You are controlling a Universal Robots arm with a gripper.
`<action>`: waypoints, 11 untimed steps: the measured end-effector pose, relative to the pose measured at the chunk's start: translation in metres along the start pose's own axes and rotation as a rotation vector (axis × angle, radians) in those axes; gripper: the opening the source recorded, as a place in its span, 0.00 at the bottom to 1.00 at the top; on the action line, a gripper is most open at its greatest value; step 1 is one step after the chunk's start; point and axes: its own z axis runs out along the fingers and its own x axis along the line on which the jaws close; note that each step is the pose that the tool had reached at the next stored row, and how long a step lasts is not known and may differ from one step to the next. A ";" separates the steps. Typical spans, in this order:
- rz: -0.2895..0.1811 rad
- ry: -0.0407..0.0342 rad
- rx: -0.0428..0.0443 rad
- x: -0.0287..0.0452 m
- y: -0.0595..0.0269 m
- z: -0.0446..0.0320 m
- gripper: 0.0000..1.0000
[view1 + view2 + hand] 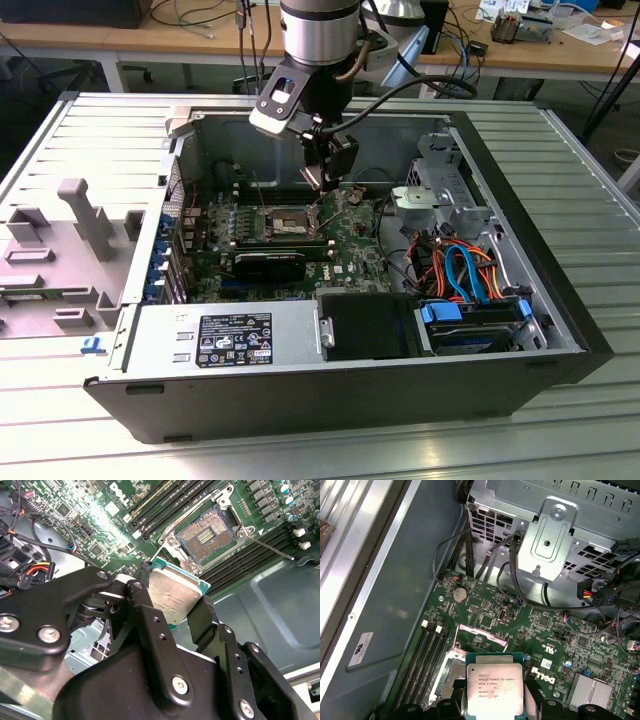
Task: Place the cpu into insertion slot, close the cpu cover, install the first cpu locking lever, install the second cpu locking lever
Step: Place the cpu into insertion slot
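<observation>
Above the green motherboard (pixel 90 525) inside the open computer case (pixel 300 400), gripper (pixel 174 594) clamped on 2 opposite edges of the cpu (pixel 170 597), silver top showing, chip held clear of the board, near the uncovered insertion slot (pixel 207 534), not touching it

- Cpu (pixel 494 687): you find several lines of small dark print on its metal top.
- Board (pixel 480 611): a white logo (pixel 547 677), seen in both wrist views.
- Case wall (pixel 395 605): a white sticker (pixel 364 649) with dark marks.
- Power supply (pixel 160 345): a black label (pixel 235 340); its white print is too small for you to read.
</observation>
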 end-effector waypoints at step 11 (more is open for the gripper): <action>0.015 -0.0014 -0.0002 0.0000 0.0000 0.0000 0.55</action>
